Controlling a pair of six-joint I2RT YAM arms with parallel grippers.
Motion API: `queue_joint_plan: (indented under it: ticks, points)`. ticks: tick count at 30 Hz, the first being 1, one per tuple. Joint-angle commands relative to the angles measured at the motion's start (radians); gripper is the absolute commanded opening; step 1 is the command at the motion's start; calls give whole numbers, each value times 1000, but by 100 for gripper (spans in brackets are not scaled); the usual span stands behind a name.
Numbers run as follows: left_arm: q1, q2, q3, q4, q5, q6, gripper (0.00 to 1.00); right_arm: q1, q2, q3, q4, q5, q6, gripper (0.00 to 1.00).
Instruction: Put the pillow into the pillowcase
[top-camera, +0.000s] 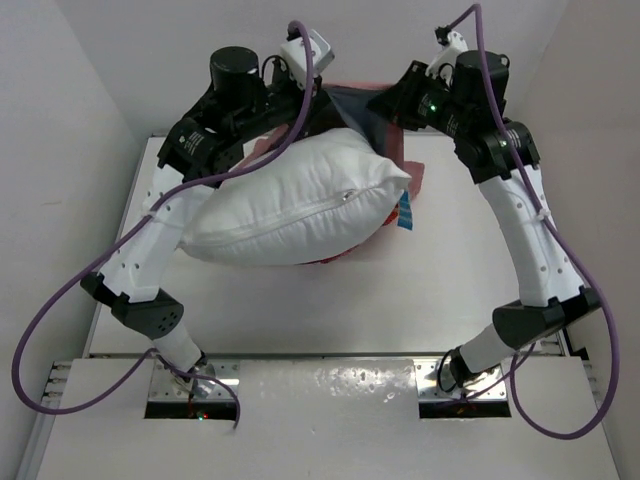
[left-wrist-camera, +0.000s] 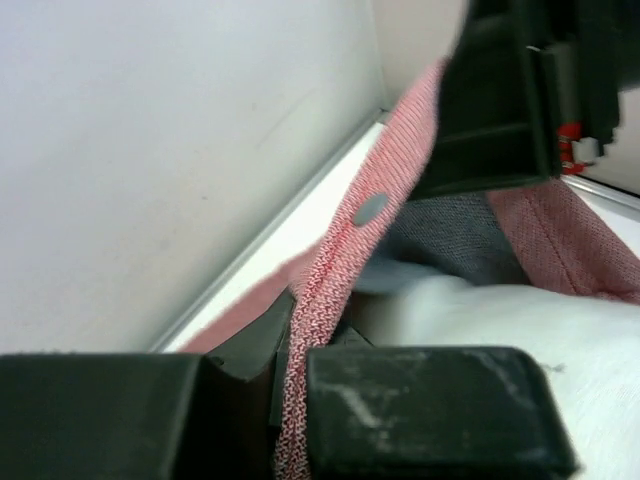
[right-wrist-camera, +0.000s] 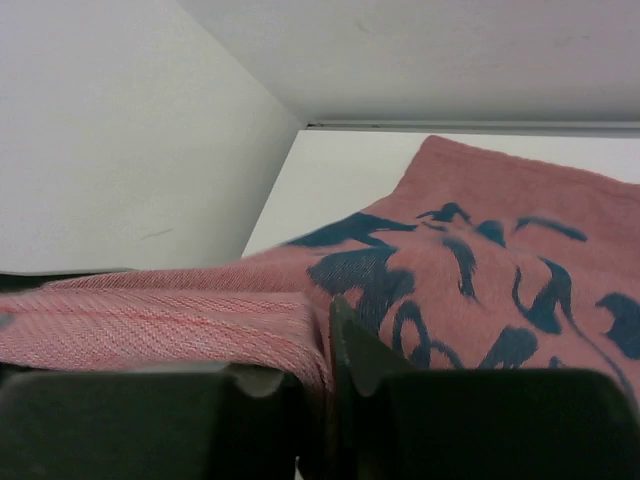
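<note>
The white pillow (top-camera: 300, 205) hangs puffy above the table, its far edge under the opening of the red pillowcase (top-camera: 362, 102). My left gripper (top-camera: 318, 88) is shut on the pillowcase's hem (left-wrist-camera: 335, 265), with white pillow (left-wrist-camera: 510, 320) just to its right. My right gripper (top-camera: 392, 105) is just opening on the pillowcase's edge (right-wrist-camera: 200, 325); the dark blue print (right-wrist-camera: 440, 270) spreads beyond it. Most of the pillowcase is hidden behind the pillow and arms; bits of it show at the pillow's right (top-camera: 405, 205).
White walls enclose the table at the back and both sides (top-camera: 90, 90). The table's far edge (left-wrist-camera: 270, 235) runs close behind the left gripper. The arm bases (top-camera: 190, 385) sit at the near edge.
</note>
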Motion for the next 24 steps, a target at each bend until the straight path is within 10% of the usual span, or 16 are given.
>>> queue_joint_plan:
  ticks: [1, 11, 24]
  points:
    - [8, -94, 113, 193, -117, 7, 0, -52, -27, -107, 4, 259, -98, 15]
    - [-14, -57, 101, 266, -331, 70, 0, 30, -269, -491, 113, 25, -263, 93]
    - [-23, -56, 89, 283, -381, 97, 0, 2, -390, -781, 88, 61, -166, 56]
